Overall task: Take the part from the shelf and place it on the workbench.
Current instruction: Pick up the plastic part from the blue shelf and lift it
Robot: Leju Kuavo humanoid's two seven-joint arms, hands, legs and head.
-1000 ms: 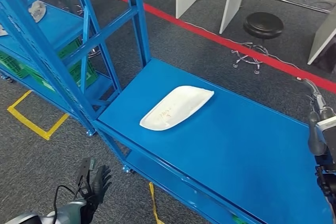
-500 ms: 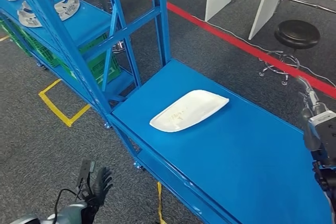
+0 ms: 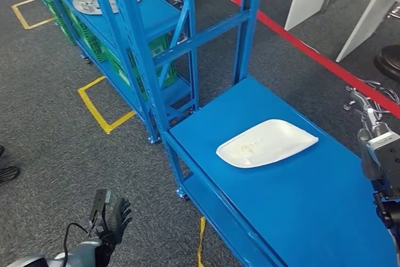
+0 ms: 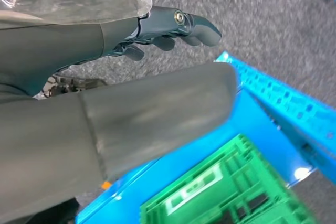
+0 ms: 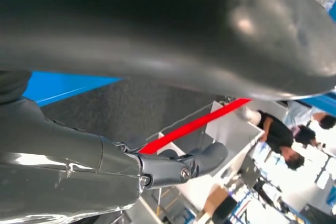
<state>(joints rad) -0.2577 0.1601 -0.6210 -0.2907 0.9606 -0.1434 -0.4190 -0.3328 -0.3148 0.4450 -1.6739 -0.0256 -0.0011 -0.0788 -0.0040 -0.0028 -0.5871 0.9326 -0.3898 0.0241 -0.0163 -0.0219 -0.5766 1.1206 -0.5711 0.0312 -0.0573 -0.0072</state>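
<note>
Blue workbench [image 3: 302, 211] carries the white part [image 3: 265, 144] near its shelf-side end, well apart from both seemingly empty hands: left hand [image 3: 114, 220], right hand [image 3: 379, 167].

The right robot hand [image 5: 158, 103] takes up most of the right wrist view: a thick grey thumb [image 5: 178, 30] crosses the frame, and a darker finger [image 5: 186, 166] reaches out apart from it, with nothing held between them. Beyond lie a strip of blue surface [image 5: 67, 85], dark carpet [image 5: 130, 106], a red floor line [image 5: 194, 125], white furniture [image 5: 230, 129] and people [image 5: 277, 132] in the distance.
</note>
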